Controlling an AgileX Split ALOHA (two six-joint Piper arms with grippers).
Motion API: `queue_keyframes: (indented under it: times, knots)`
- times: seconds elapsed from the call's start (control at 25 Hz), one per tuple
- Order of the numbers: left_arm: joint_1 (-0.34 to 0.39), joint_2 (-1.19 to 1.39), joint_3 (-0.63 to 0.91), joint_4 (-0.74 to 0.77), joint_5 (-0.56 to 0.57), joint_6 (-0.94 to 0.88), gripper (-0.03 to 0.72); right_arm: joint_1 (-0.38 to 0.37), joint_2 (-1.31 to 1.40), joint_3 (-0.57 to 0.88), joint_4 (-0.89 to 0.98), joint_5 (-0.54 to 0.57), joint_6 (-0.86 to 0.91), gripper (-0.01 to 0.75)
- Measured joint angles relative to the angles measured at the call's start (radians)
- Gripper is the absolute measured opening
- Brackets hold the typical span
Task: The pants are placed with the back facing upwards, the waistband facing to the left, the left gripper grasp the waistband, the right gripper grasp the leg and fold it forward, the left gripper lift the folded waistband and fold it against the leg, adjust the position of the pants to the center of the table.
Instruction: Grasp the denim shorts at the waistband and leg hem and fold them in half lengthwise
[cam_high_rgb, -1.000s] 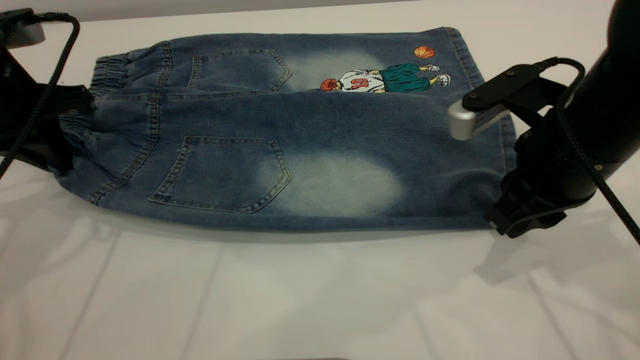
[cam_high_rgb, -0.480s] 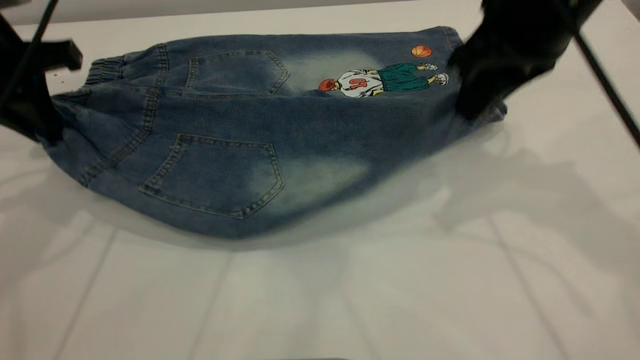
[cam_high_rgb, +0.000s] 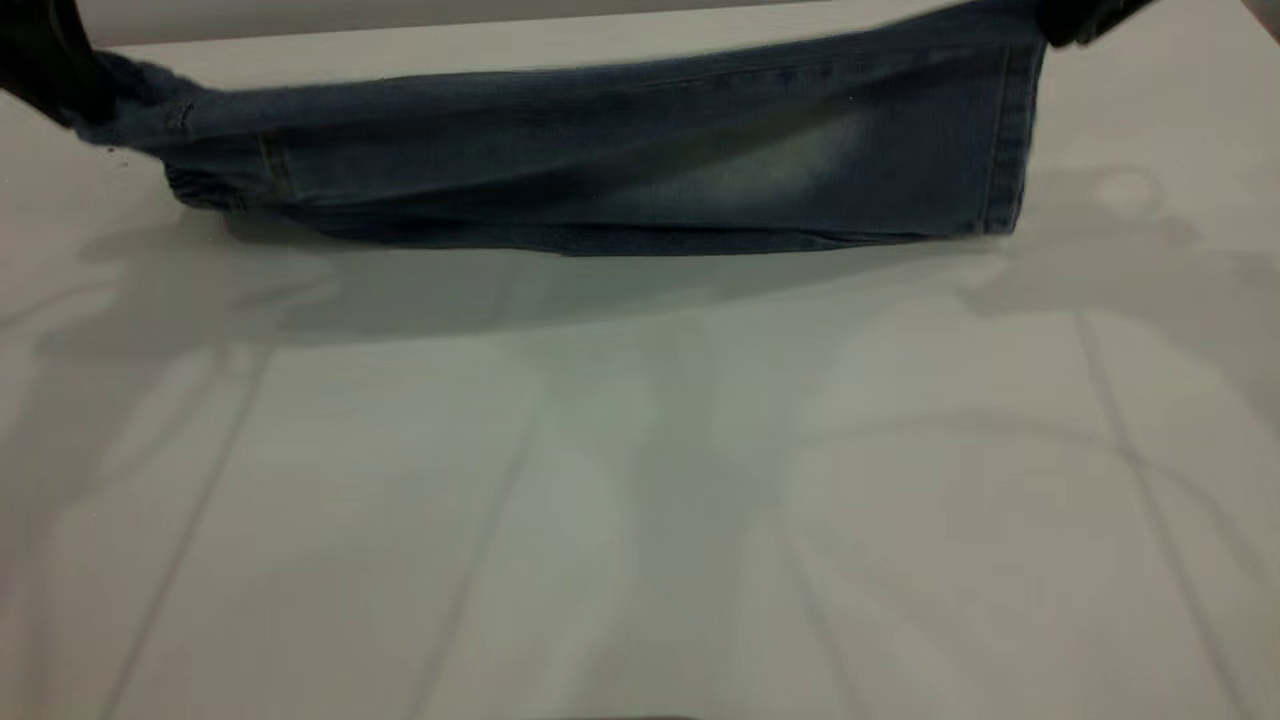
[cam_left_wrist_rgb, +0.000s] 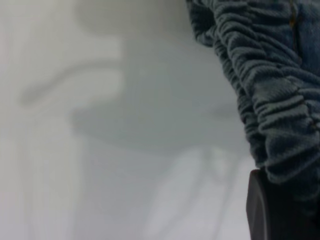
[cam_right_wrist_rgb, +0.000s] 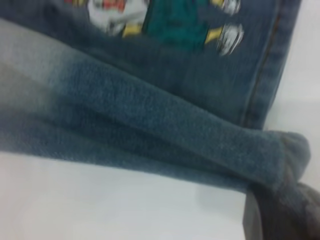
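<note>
The pants stretch as a long blue denim band across the far part of the table. Their near half is raised and drawn over the far half, with a pale faded patch facing me. At the far left, my left gripper is shut on the waistband, whose ruffled elastic runs into one dark finger. At the far right, mostly cut off by the picture's edge, my right gripper is shut on the leg at its hem corner. The cartoon print shows beyond the lifted fold in the right wrist view.
Bare white-grey tabletop with soft arm shadows fills the whole near side. A pale wall strip runs behind the table's far edge, close behind the pants.
Both grippers have risen and moved toward the far edge, carrying the near leg and waistband over the far leg. The back pockets and the print no longer show in the exterior view.
</note>
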Motion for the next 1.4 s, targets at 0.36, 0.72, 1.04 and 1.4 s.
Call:
queue_keyframes:
  times: [0.36,0.72,1.04,1.4]
  knots:
    - [0.001,0.072,-0.023,-0.077,-0.033,-0.197,0.068,-0.009,0.105,-0.137,0.029,0.073,0.007,0.029]
    - [0.001,0.127,-0.028,-0.381,-0.244,-0.306,0.068,-0.021,0.125,-0.19,0.029,0.071,0.026,0.029]
    - [0.001,0.159,-0.033,-0.558,-0.398,-0.312,0.068,-0.101,0.2,-0.202,0.035,0.022,0.077,0.029]
    - [0.001,0.257,-0.033,-0.685,-0.506,-0.313,0.068,-0.117,0.268,-0.206,0.074,-0.075,0.077,0.029]
